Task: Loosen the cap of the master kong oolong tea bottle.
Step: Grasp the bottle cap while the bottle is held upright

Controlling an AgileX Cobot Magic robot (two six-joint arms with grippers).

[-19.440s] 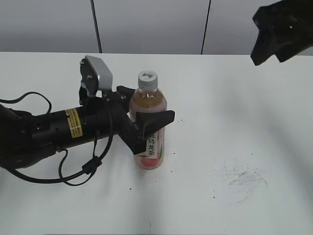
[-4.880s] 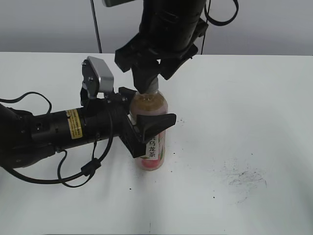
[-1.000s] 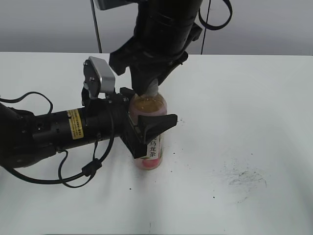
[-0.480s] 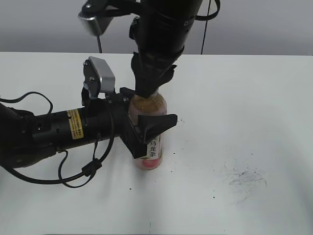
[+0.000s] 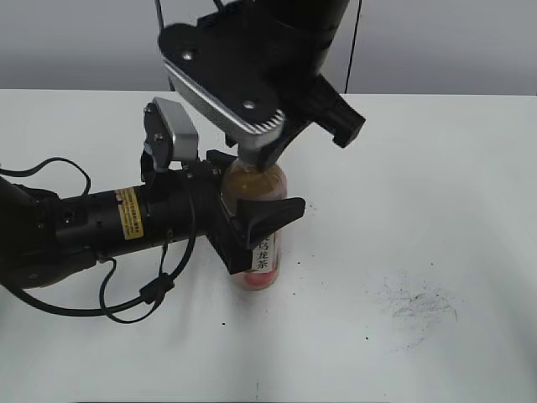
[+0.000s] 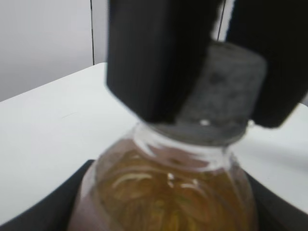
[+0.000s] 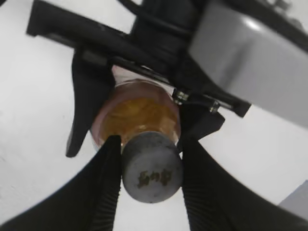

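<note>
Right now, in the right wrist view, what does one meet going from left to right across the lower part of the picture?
Left ribbed finger → cap → right ribbed finger; both fingers belong to the right hand, which is closed on the cap.

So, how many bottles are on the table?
1: the tea bottle stands mid-table, body held by the left gripper, cap pinched by the right gripper.

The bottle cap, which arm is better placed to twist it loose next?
Probably the right. The right gripper is already closed on the cap from above, a finger pressed to each side. The left gripper is clamped around the bottle body, holding it upright on the table.
</note>
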